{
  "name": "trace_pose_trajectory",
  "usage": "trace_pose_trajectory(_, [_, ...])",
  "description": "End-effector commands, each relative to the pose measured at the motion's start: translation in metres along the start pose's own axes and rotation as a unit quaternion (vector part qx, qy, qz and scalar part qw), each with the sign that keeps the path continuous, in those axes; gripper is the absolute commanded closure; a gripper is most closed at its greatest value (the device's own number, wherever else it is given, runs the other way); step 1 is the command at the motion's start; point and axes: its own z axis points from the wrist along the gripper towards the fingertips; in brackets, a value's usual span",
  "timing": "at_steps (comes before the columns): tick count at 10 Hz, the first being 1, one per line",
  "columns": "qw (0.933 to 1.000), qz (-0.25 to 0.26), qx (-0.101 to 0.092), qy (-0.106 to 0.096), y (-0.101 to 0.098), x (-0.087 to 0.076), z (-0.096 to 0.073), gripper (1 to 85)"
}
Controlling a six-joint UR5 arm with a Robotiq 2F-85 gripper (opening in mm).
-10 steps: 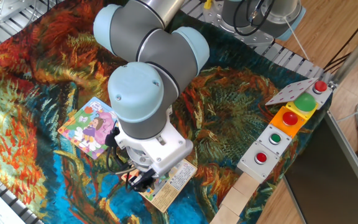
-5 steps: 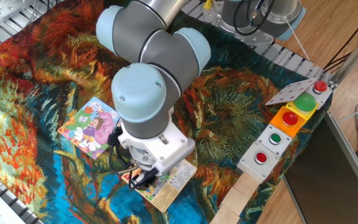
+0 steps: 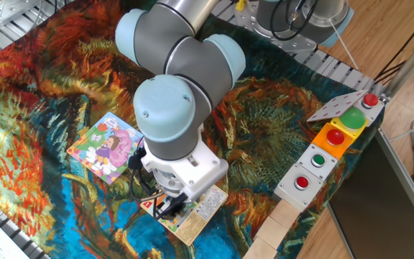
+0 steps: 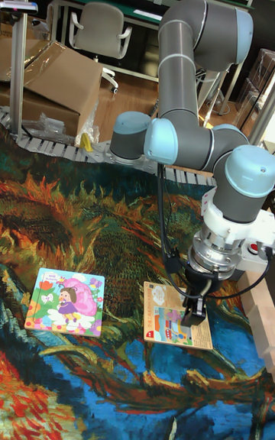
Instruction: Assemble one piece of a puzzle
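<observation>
The puzzle (image 3: 103,147) is a square cartoon board with a girl in purple, lying flat on the painted cloth at the left; it also shows in the tall fixed view (image 4: 66,301). To its right lies an orange-peach printed card (image 3: 196,210) (image 4: 164,315). My gripper (image 3: 167,208) (image 4: 192,312) points down with its dark fingertips right at the card's near part. The fingers stand close together, and the gap between them is too small and dark to read. The piece is hidden; I cannot make it out on the card or between the fingers.
A button box (image 3: 332,154) with red and green buttons lines the table's right edge, with pale wooden blocks (image 3: 279,229) in front of it. The arm's bulky wrist (image 3: 165,115) hangs over the puzzle's right edge. A cardboard box (image 4: 53,81) stands behind the table.
The wrist and gripper have drifted slightly right over the card. The puzzle and the card have not moved.
</observation>
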Motion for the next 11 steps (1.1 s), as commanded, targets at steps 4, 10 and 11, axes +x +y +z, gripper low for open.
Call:
trace_pose_trajectory(4, [0.9999, -0.010, 0.004, 0.000, -0.0019, 0.0028, 0.0018, 41.0])
trace_pose_trajectory(10, [0.9999, -0.015, 0.004, 0.000, -0.0052, 0.0024, 0.0062, 42.7])
trace_pose_trajectory(11, [0.9998, -0.018, 0.004, 0.002, -0.0055, 0.0036, 0.0065, 42.7])
